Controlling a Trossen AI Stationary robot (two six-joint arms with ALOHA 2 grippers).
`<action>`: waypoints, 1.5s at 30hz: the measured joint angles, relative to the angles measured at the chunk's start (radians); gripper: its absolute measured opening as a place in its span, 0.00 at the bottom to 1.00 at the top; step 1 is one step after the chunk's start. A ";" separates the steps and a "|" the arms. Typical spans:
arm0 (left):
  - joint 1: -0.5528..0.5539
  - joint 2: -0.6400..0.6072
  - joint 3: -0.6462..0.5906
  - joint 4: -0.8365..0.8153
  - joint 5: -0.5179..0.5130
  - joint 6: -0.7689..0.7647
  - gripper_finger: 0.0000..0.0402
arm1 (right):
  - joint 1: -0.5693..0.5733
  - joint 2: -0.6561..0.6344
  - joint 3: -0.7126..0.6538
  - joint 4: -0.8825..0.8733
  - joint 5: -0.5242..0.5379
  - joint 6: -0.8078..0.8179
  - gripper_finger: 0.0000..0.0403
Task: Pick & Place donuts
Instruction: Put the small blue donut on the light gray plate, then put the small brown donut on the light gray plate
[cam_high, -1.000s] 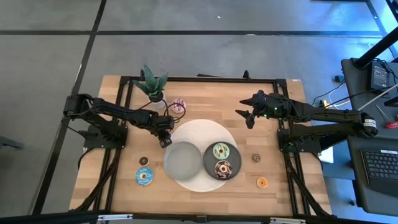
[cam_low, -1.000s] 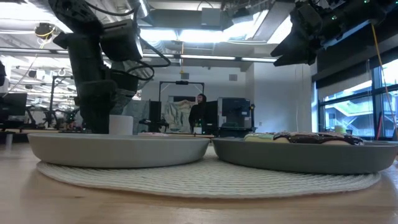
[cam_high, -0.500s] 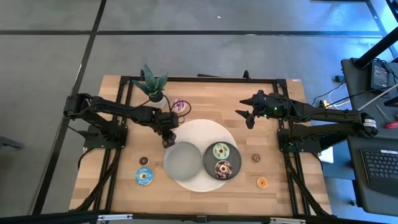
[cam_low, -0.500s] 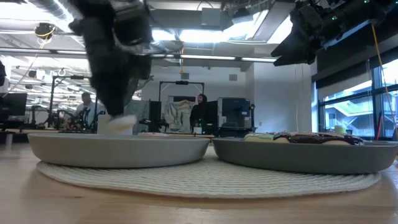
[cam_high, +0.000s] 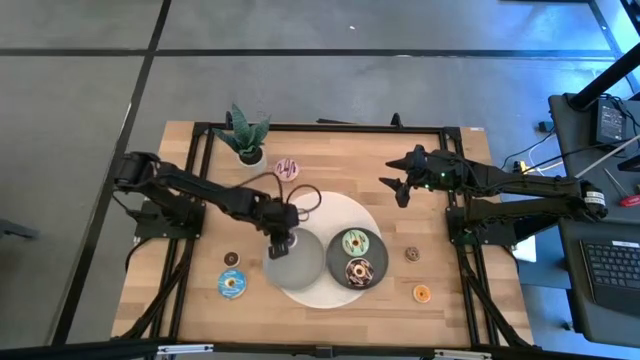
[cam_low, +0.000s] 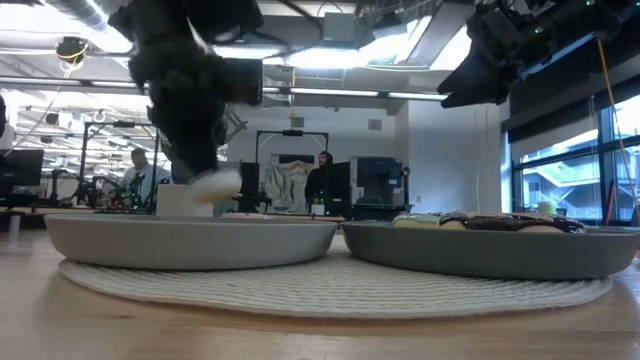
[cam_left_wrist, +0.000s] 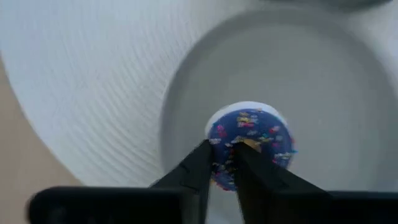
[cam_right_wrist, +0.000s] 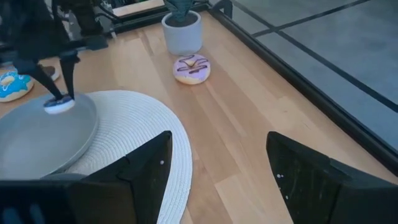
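Observation:
My left gripper (cam_high: 281, 243) is shut on a small donut with dark blue-purple sprinkled icing (cam_left_wrist: 252, 138) over the left grey plate (cam_high: 300, 268). The right grey plate (cam_high: 375, 262) carries a mint-green donut (cam_high: 355, 241) and a chocolate donut (cam_high: 358, 270). A pink donut (cam_high: 287, 168) lies on the wood by the potted plant. A blue donut (cam_high: 232, 284) and a small brown one (cam_high: 231, 258) lie near the left edge. Another small brown donut (cam_high: 412, 254) and an orange one (cam_high: 421, 294) lie to the right. My right gripper (cam_high: 398, 187) hovers open at the far right. My left gripper (cam_left_wrist: 225, 163) pinches the small donut by one side of its ring (cam_left_wrist: 222, 155), one finger at the outer edge and the other by the hole. The fingers come from above, pointing down. In the low view the donut (cam_low: 217, 184) shows above the plate's rim, iced side up.
Both plates sit on a round white woven mat (cam_high: 335, 210) in the table's middle. The potted green plant (cam_high: 245, 135) stands at the far left. A black frame runs along the table's edges (cam_high: 330, 128). Bare wood lies between the mat and my right gripper.
My left gripper has carried the small donut from the mat's far-left edge toward the table's right and near side, ending over the left plate. The pink donut, earlier partly covered by the arm, now shows fully. My right arm has kept still.

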 joint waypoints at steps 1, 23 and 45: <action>-0.007 0.017 0.000 -0.002 -0.002 -0.019 0.14 | 0.000 0.000 0.000 -0.008 0.000 0.000 0.65; -0.017 0.086 0.000 0.019 0.016 -0.183 0.19 | 0.000 0.000 0.000 -0.027 -0.001 0.003 0.65; 0.056 -0.116 0.000 -0.170 0.138 -0.337 0.38 | 0.000 0.000 0.000 -0.027 0.000 0.000 0.65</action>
